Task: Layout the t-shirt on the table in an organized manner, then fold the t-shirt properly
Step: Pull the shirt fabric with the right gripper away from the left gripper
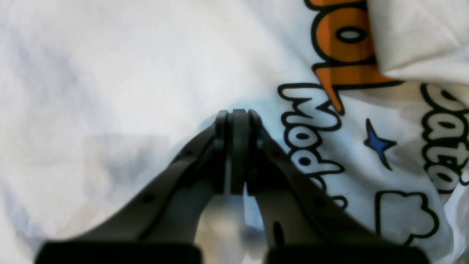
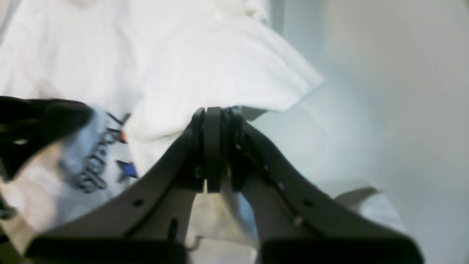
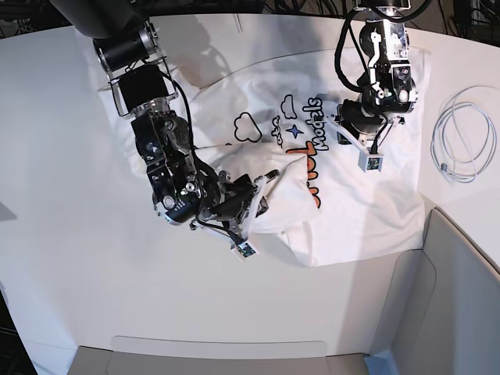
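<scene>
One t-shirt (image 3: 344,195) on one table (image 3: 70,258); two end effectors, left (image 1: 238,113) and right (image 2: 216,110), each clamped on its cloth.

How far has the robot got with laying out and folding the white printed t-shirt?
Little looks done: the white cotton t-shirt with cartoon print lies rumpled on the plain white table, one part flopped over the print. In hand: the right gripper is shut on a cloth edge; the left gripper is closed on the shirt. Flattening and all folding remain.

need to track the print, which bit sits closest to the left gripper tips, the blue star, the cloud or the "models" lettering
The "Models" lettering: it runs right beside the left gripper, while the blue star and cloud lie farther out.
</scene>
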Robot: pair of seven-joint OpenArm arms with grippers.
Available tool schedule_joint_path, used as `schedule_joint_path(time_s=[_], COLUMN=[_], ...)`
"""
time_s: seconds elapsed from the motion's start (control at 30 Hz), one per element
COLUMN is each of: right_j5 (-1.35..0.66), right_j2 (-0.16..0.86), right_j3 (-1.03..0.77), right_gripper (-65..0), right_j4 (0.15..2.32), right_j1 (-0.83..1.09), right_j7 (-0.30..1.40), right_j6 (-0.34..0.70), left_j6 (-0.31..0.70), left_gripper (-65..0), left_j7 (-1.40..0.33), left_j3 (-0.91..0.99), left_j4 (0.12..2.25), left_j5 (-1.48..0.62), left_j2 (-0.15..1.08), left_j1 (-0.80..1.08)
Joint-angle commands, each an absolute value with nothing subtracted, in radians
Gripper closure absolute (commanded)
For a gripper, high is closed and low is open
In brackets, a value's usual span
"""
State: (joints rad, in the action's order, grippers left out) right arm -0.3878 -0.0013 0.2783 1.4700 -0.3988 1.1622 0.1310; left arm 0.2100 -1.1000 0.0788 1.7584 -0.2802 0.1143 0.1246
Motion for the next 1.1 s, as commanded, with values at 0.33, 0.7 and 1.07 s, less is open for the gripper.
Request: schedule_joint_path(time_s=[0.33, 0.7, 1.07], right_j5=[-0.163, 0.027, 0.252], right_j2=[0.022, 0.025, 0.025], right_j3=[0.274, 0.274, 0.274], right_gripper=[0.0, 0.0, 0.0], right_j4=[1.46, 1.257, 1.047], right_j1=[-0.467, -0.561, -0.636], right_j7=[1.13, 0.983, 0.777], right_j6=[0.143, 0.143, 0.143], left_j6=[0.213, 0.213, 0.213], left_gripper=[-3.4, -3.4, -3.4], left_j7=[-1.11, -1.112, -1.112], left_j3=[0.077, 0.074, 0.079], left_j4=[1.778, 1.779, 1.782], left_j5=[-0.283, -0.283, -0.283], left_j2=[0.117, 0.117, 0.119], left_j1=[0.147, 0.203, 0.226])
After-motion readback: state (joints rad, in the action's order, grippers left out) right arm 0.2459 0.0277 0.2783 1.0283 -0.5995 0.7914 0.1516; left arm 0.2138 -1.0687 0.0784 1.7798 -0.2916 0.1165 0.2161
